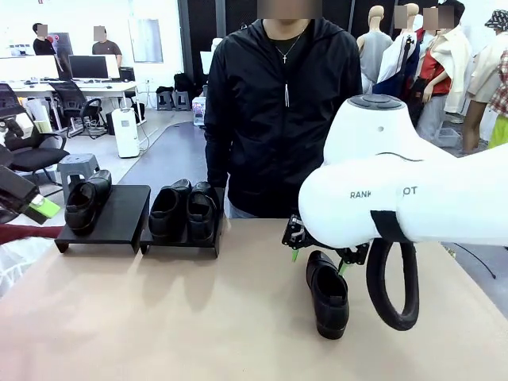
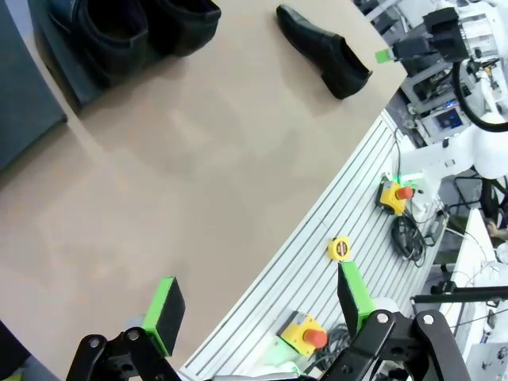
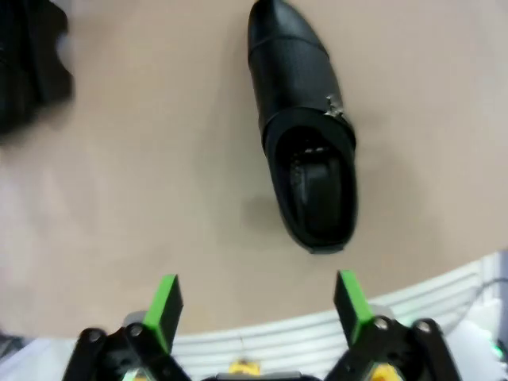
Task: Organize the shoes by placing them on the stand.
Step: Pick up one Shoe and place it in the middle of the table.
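While three shoes [image 1: 171, 208] sit on the stand [image 1: 119, 216], both claws spread and empty, right claw [image 3: 255, 305] above the fourth shoe [image 3: 305, 135].

Three shoes [image 1: 170, 208] on stand [image 1: 119, 214], one [image 1: 327, 292] off

The big white right arm [image 1: 413, 190] hides most of its black gripper [image 1: 319, 252] (green pad tips peek out). The left gripper [image 1: 28, 202] is cut by the frame edge. In the right wrist view, the glossy black shoes [image 3: 32, 63] on the far stand are blurred.
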